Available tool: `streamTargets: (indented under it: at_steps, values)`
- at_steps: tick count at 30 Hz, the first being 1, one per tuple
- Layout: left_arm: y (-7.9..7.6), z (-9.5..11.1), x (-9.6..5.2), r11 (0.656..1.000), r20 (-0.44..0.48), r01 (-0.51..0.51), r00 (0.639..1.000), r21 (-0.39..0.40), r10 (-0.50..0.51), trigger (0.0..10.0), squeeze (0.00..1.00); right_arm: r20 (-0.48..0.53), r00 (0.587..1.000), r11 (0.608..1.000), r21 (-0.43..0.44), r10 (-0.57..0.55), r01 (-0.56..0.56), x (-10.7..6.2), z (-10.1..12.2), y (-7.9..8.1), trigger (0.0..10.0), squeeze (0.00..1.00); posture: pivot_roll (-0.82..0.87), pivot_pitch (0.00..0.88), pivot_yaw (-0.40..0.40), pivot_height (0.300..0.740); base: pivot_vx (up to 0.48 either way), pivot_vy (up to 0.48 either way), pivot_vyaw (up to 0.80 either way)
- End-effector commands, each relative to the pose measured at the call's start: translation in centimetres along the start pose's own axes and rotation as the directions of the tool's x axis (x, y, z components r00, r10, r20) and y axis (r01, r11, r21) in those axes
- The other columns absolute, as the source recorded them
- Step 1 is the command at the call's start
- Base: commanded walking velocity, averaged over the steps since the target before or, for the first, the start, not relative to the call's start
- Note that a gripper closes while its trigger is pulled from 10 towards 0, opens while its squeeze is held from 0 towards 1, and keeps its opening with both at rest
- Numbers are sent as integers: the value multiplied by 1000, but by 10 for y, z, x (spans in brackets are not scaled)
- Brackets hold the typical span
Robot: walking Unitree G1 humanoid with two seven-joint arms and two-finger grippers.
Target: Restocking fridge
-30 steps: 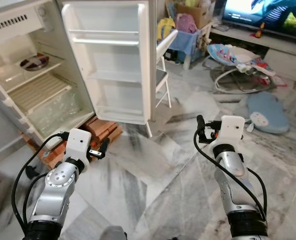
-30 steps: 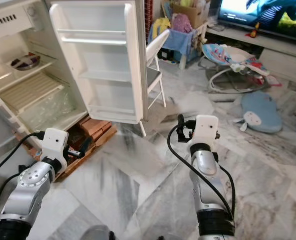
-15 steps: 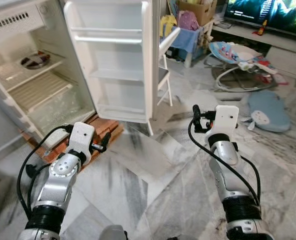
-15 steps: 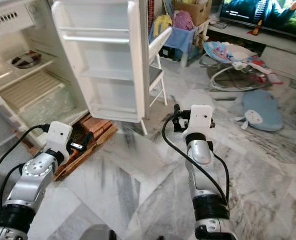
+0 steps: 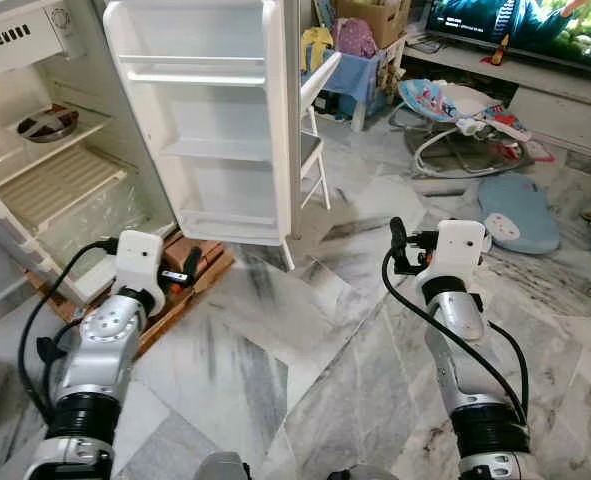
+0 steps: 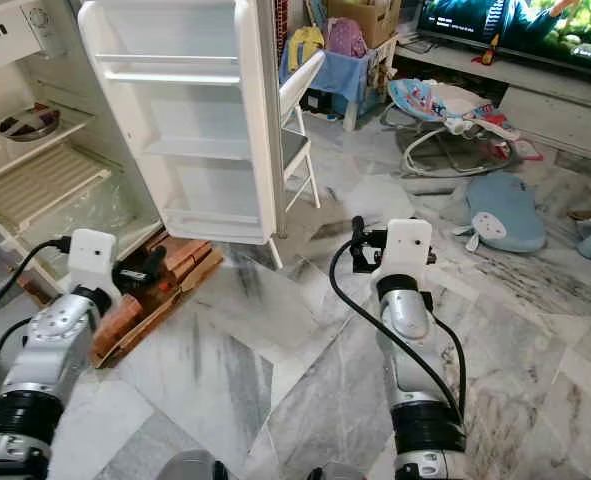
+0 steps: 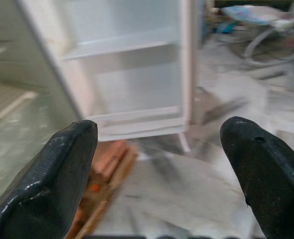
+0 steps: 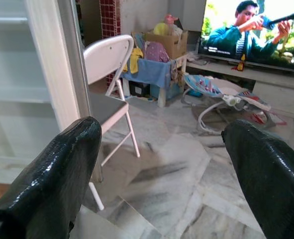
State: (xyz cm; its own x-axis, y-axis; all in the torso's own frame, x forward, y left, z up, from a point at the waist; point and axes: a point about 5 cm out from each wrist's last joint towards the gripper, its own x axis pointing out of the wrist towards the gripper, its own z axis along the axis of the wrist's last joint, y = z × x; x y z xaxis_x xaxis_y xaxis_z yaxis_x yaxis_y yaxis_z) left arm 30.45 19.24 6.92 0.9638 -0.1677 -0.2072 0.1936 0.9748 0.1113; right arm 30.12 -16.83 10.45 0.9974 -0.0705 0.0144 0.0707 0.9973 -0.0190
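Observation:
The white fridge (image 5: 35, 150) stands open at the left, with a dark bowl (image 5: 47, 122) on its upper shelf and bare wire and glass shelves below. Its door (image 5: 220, 120) is swung wide, and the door racks hold nothing. My left gripper (image 5: 187, 268) is raised low in front of the fridge's foot; in the left wrist view it (image 7: 156, 132) is open, empty, and facing the door's bottom rack. To the right, over the marble floor, my right gripper (image 5: 399, 250) is also held up; in the right wrist view it (image 8: 161, 132) is open with nothing between its fingers.
Red bricks (image 5: 203, 258) prop the fridge's base. A white folding chair (image 5: 320, 110) stands just behind the door. Further right are a blue-draped table with a box (image 5: 360, 50), a baby bouncer (image 5: 455, 105), a blue cushion (image 5: 518, 213) and a TV (image 5: 520, 20). Marble floor (image 5: 305, 350) lies ahead.
The whole picture has shifted as the camera moved, and the fridge now sits further left. Both arms keep much the same raised pose. Nothing was taken hold of.

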Motion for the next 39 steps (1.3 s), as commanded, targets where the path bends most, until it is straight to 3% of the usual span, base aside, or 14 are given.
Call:
streamTargets:
  at_steps: [1, 7, 10, 15, 18, 24, 26, 32, 39]
  values:
    - [-4, 8, 1, 999, 33, 7, 999, 36, -8, 10000, 0, 15, 1000, 1000, 1, -8, 8, -2, 5, 0, 10000, 0, 43, 27, 9, 740, 0, 0, 0]
    - [-6, 9, 2, 998, 59, -7, 998, 69, 3, 10000, 0, 23, 999, 999, 14, 34, -34, -10, 5, 6, 10000, 0, 39, 0, 2, 740, 0, 0, 0]
    - [-7, 3, -4, 1000, 65, -23, 998, 0, 23, 10000, 0, 32, 999, 999, 12, 30, -31, -13, 7, 9, 10000, 0, 35, 0, 9, 740, 0, 0, 0]
    - [-8, -11, -14, 999, 37, -38, 999, 16, 37, 10000, 0, 37, 994, 989, -109, -101, 104, -12, 6, 2, 10000, 0, 43, 0, 14, 740, 0, 0, 0]
    - [-7, -3, -13, 999, 77, -35, 996, -8, 36, 10000, 0, 69, 998, 997, -71, -9, 14, -13, 7, 6, 10000, 0, 39, 0, 18, 740, 0, 0, 0]
    - [-7, -2, -9, 998, 74, -57, 996, -19, 58, 10000, 0, 41, 998, 997, -68, 43, -40, -17, 4, 9, 10000, 0, 30, 0, 23, 740, 0, 0, 0]
    - [-8, -4, -9, 998, 57, -54, 997, -29, 56, 10000, 0, 47, 995, 996, -6, 86, -86, -19, 4, 13, 10000, 0, 25, 0, 25, 740, 0, 0, 0]
    - [-15, -5, -8, 999, 71, 14, 997, -47, -11, 10000, 0, 44, 998, 999, -20, 43, -42, -15, 6, 8, 10000, 0, 23, 0, 8, 740, 0, 0, 0]
    - [-22, 3, 1, 998, 104, 0, 995, -65, 7, 10000, 0, 54, 996, 997, -16, 77, -76, -5, 12, 12, 10000, 0, 16, 0, -9, 740, 351, 0, -686]
